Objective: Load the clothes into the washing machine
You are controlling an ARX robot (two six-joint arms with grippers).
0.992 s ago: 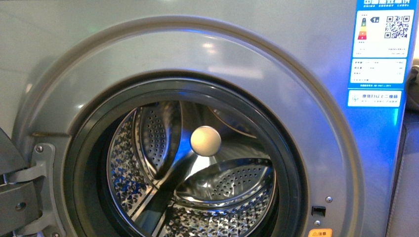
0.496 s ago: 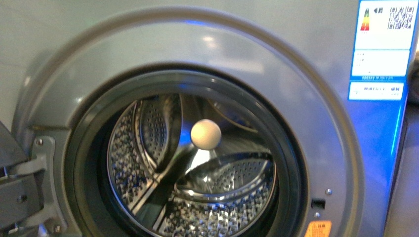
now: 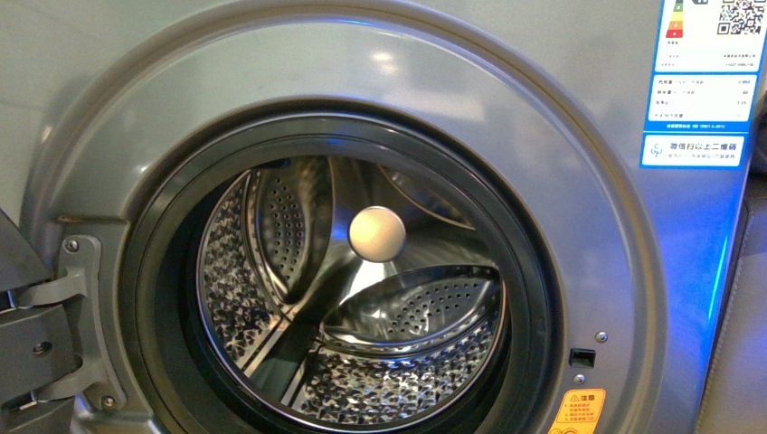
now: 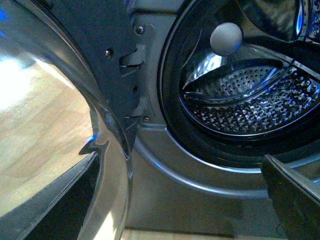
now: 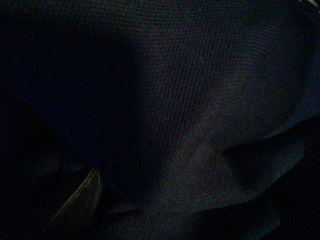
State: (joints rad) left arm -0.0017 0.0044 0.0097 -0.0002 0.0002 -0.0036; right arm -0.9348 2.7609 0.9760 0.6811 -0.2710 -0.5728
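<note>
The silver-grey washing machine (image 3: 579, 181) fills the front view. Its door is open and its perforated steel drum (image 3: 398, 362) holds nothing. The drum also shows in the left wrist view (image 4: 250, 100). My left gripper (image 4: 185, 210) is open and empty, low in front of the porthole's lower rim, with a dark finger (image 4: 295, 200) at each side. Neither arm shows in the front view. The right wrist view is dim and filled by the clothes (image 5: 200, 125), a dark navy weave in folds. My right gripper is open before it, one finger showing at the lower left.
The open door's glass (image 4: 50, 125) and its hinge (image 4: 127, 75) stand beside my left gripper; the hinge also shows in the front view (image 3: 63, 307). A dark rubber gasket (image 3: 167, 298) rings the mouth. An energy label (image 3: 701, 81) and a yellow sticker (image 3: 579, 411) are at the right.
The front view has dropped a little: the porthole and energy label sit higher in the frame, and more of the yellow sticker shows. The drum looks the same.
</note>
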